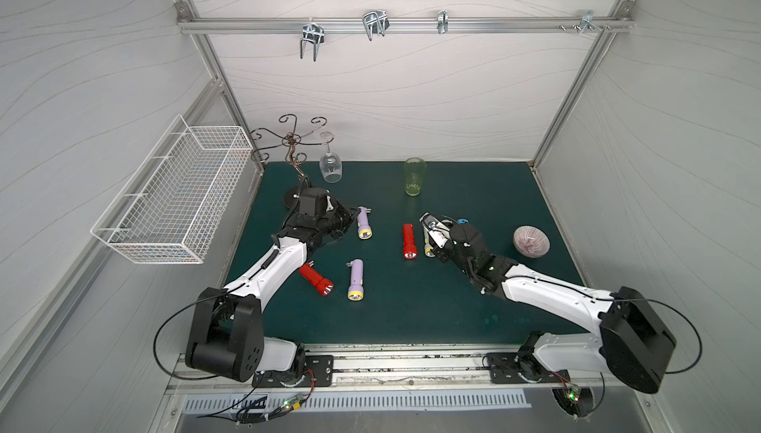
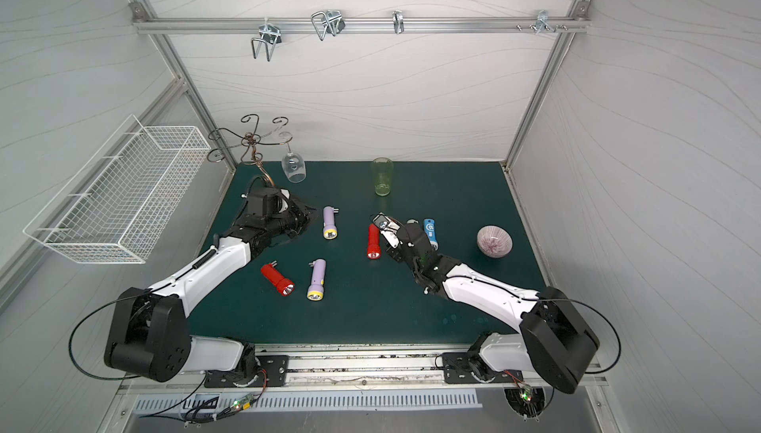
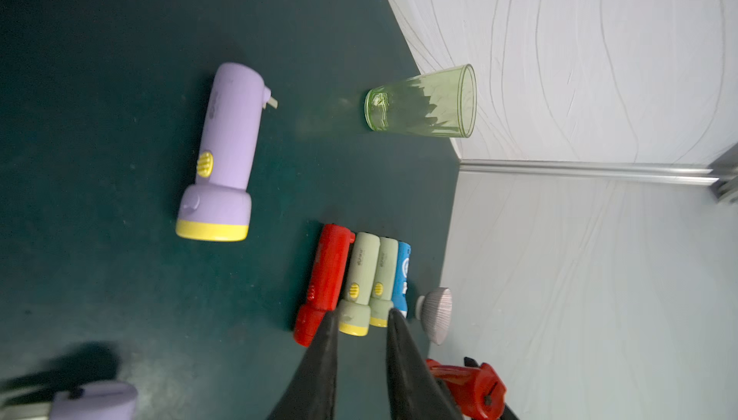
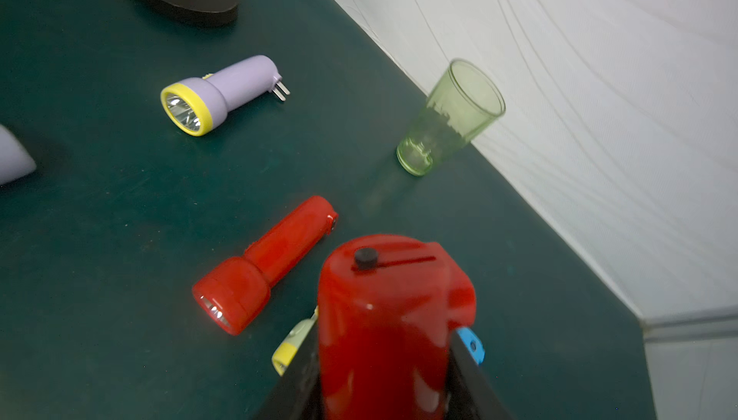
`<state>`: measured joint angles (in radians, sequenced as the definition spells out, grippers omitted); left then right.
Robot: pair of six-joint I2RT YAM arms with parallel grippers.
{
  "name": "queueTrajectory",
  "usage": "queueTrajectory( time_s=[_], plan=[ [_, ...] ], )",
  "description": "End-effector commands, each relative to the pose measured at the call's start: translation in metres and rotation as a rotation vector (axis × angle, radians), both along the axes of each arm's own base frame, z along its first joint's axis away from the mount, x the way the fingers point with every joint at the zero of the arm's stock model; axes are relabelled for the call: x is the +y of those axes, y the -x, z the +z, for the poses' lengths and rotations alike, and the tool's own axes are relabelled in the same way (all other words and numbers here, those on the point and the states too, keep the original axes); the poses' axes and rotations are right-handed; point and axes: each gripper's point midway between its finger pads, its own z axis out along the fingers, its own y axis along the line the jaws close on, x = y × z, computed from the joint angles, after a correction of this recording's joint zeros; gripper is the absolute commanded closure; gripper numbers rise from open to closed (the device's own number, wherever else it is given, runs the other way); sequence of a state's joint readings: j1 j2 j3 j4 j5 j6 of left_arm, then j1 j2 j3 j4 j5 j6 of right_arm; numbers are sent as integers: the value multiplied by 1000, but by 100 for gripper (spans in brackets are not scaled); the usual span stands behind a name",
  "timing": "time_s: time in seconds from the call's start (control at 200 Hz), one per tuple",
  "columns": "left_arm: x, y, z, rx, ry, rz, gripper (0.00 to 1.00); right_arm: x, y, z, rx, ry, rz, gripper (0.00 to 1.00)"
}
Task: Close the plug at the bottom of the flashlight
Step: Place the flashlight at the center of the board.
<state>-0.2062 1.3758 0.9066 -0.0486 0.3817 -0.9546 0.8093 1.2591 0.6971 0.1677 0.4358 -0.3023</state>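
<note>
Dark green table mat [image 1: 453, 307]: matt, cloth- or rubber-like, faint scuffs. Red plastic flashlight w/ black stud [image 4: 391, 318]: hard plastic, v. glossy, bright highlights; stud matt. Second red plastic flashlight lying flat [image 4: 263, 266]: same gloss, mirror-like reflector in front. Lilac plastic flashlight w/ yellow rim [image 3: 227, 150]: smooth, satin not shiny; prongs bare metal. Pale green plastic flashlight pair [image 3: 361, 278]: also satin. Clear green faceted tumbler [image 3: 423, 106]: see-through, glass or plastic, can't tell. Clear stemmed wine glass [image 1: 331, 167]: transparent, shiny. Pinkish ribbed bowl [image 1: 531, 240]: fine grooves, ceramic-looking. White wire-mesh basket [image 1: 173, 196]: coated metal. Aluminium rail w/ hooks [image 1: 403, 25]: dull metal, hooks shinier. White wall panels [image 1: 412, 93]: matt, faint wavy lines.
</note>
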Motion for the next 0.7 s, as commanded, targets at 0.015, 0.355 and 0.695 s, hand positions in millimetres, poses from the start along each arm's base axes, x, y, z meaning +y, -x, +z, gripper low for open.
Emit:
queueTrajectory(
  time_s=[0.015,0.355,0.695],
  plan=[
    [15,-3,6,-84,-178,-61,73,-50,-8,11,84,-158,-385,100],
    [28,0,17,-151,-283,-52,30,-96,26,-23,414,-64,-656,100],
    [33,4,23,-169,-299,-27,0,-105,67,-77,794,-138,-693,100]
  ],
)
